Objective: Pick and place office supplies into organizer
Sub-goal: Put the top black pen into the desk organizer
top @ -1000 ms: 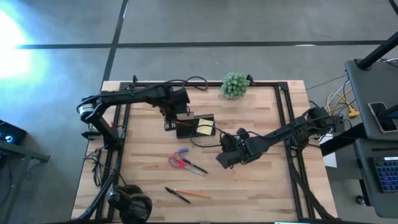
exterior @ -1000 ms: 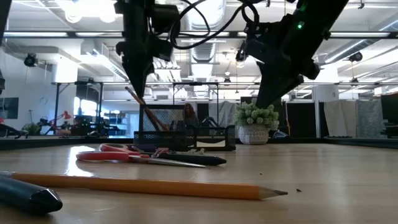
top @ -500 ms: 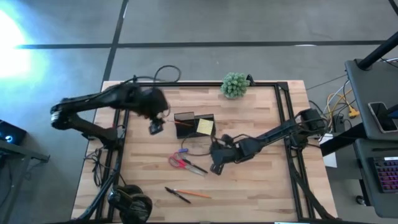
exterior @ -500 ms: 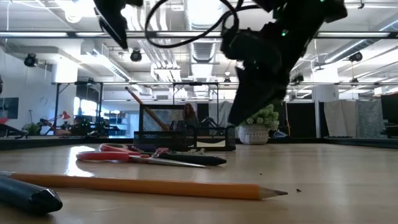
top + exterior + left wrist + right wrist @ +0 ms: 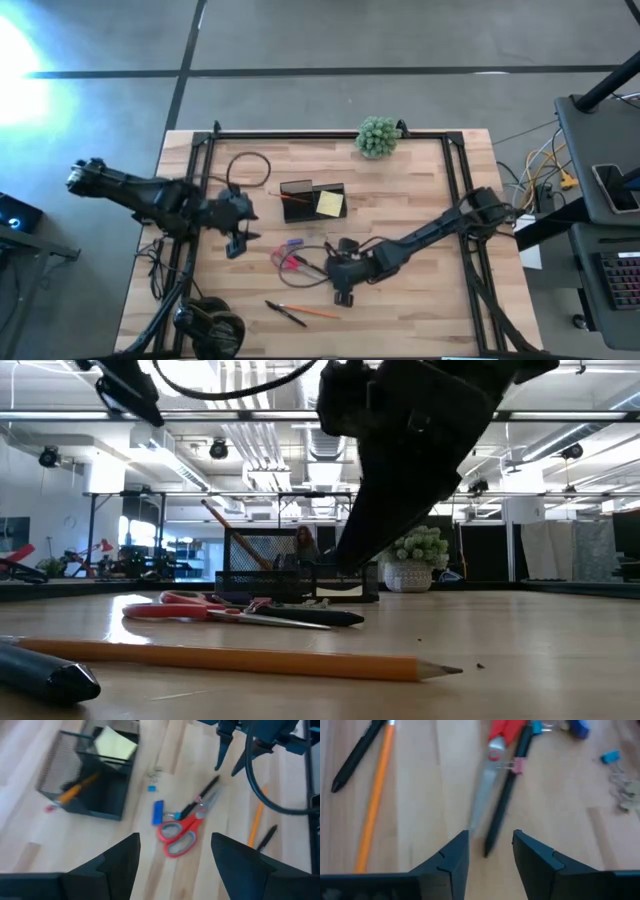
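A pale wooden bench [image 5: 420, 200] framed by a black rail is seen from above, standing on a grey floor with dark seams. Beyond it, in the low view, a large hall with ceiling lights and pipework is shown.

The black mesh organizer [image 5: 312, 200] is found toward the far middle of the bench, with a yellow sticky-note pad [image 5: 330, 203] and an orange pencil [image 5: 75, 793] already held inside. Nearer, the red-handled scissors [image 5: 287, 262] are laid flat, with a black pen [image 5: 504, 795] beside their blades and a small blue item [image 5: 158, 812] just beside the handles. Toward the near edge, a second orange pencil [image 5: 318, 313] and another black pen [image 5: 287, 314] are lying together.

The left gripper [image 5: 236, 243] is held at the left edge, its jaws spread wide and empty. The right gripper [image 5: 341, 290] is poised over the scissor tips and pen, jaws parted and nothing held.

Open board is left at the right half. A green ball plant [image 5: 377, 136] is set at the far rail, headphones [image 5: 208, 328] at the near left corner.
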`<state>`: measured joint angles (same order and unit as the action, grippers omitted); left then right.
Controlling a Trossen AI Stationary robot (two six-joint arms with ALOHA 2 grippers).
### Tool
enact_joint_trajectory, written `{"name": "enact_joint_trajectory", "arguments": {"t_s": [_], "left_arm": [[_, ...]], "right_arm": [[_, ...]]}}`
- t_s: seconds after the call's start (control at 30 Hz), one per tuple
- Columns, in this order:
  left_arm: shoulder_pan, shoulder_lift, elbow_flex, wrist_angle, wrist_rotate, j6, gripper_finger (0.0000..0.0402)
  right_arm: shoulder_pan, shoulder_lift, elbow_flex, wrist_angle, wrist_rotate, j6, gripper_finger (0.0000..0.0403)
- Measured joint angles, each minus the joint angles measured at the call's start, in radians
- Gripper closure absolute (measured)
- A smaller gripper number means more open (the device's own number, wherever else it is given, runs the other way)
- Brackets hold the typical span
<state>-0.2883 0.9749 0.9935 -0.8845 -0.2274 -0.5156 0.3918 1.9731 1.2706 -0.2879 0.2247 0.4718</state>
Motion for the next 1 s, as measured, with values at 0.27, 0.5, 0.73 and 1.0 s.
{"name": "enact_joint_trajectory", "arguments": {"t_s": [0.27,0.5,0.73,1.0], "left_arm": [[-0.092,-0.006,-0.120,0.133,-0.014,-0.056,0.0171],[-0.108,0.012,-0.136,0.178,-0.024,-0.046,0.0171],[-0.108,0.031,-0.137,0.185,-0.037,-0.022,0.0171],[-0.108,0.045,-0.137,0.206,-0.047,-0.021,0.0171]], "right_arm": [[-0.006,0.156,0.141,-0.107,0.027,0.111,0.0274],[-0.020,0.200,0.200,-0.127,0.027,0.112,0.0301],[-0.034,0.199,0.180,-0.161,0.006,0.145,0.0379],[-0.036,0.167,0.193,-0.199,0.051,0.123,0.0383]]}}
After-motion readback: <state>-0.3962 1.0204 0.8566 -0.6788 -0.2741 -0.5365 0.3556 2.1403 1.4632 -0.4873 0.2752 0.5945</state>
